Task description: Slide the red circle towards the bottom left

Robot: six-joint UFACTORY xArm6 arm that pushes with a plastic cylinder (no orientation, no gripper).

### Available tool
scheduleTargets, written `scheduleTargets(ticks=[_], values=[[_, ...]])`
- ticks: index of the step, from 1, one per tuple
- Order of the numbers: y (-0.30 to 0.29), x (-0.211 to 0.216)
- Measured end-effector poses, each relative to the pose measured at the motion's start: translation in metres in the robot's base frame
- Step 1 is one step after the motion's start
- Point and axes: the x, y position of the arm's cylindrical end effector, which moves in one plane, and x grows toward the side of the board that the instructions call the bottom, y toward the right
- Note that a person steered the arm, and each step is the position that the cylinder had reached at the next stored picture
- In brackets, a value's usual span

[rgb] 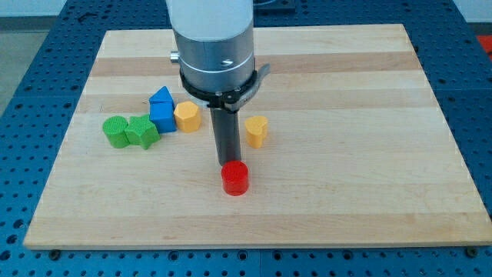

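The red circle (235,178) stands on the wooden board (346,192), a little below the board's middle. My tip (227,162) is at the lower end of the dark rod, right at the red circle's upper left edge. It looks to be touching it or nearly so.
A yellow heart-like block (257,131) stands just right of the rod. A yellow hexagon (187,116), a blue block (162,109) and two green blocks (115,131) (142,131) form a row to the rod's left. The arm's grey body (215,46) hangs over the board's top middle.
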Motion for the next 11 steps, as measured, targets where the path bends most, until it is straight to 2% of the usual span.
scheduleTargets(ticks=[2, 3, 5, 7, 10, 11], values=[[0.057, 0.024], [0.045, 0.033], [-0.014, 0.014], [-0.041, 0.017], [-0.051, 0.063], [-0.074, 0.076]])
